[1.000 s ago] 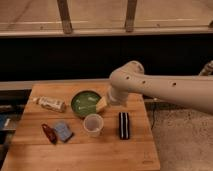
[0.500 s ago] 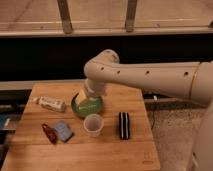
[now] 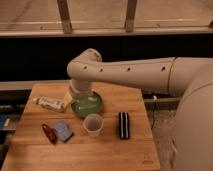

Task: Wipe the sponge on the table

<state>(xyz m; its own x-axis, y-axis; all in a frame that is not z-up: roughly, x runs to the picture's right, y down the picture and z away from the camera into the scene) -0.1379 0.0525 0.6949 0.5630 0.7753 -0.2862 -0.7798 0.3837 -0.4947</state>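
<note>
The sponge (image 3: 63, 131), a small light-blue pad, lies flat on the front left of the wooden table (image 3: 100, 152). My white arm reaches in from the right and bends downward over the back of the table. Its gripper (image 3: 80, 93) hangs at the back-left rim of the green bowl (image 3: 88, 105), well behind the sponge and apart from it. Nothing shows in the gripper.
A dark red oblong object (image 3: 49, 133) lies just left of the sponge. A pale cup (image 3: 93, 124) stands in front of the bowl, and a black block (image 3: 123, 125) lies to its right. A white packet (image 3: 50, 103) lies at the back left.
The arm has swung left across the table, so the gripper end moved from right of the bowl to its back-left rim. The objects on the table have not moved.
</note>
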